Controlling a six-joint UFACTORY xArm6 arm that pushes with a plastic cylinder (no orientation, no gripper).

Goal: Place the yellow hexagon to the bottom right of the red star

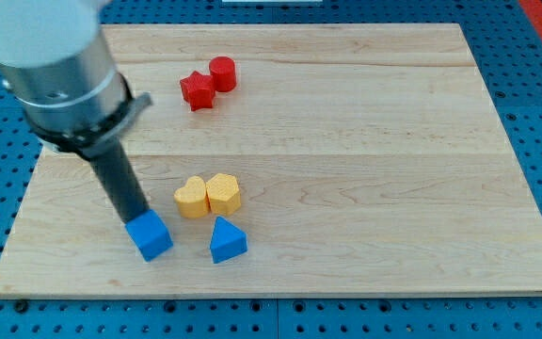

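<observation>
The yellow hexagon [191, 198] lies a little left of the board's middle, low in the view, touching a second yellow block [223, 193] on its left. The red star [197, 90] lies near the view's top, touching a red cylinder [222, 73] at its upper right. My tip [133, 221] is at the view's lower left, right against the upper-left side of a blue cube [150, 235]. It is left of and slightly below the yellow hexagon, a short gap away.
A blue triangular block [226, 241] lies just below the yellow pair. The wooden board [365, 169] rests on a blue perforated table. The arm's grey body [59, 71] fills the view's upper left.
</observation>
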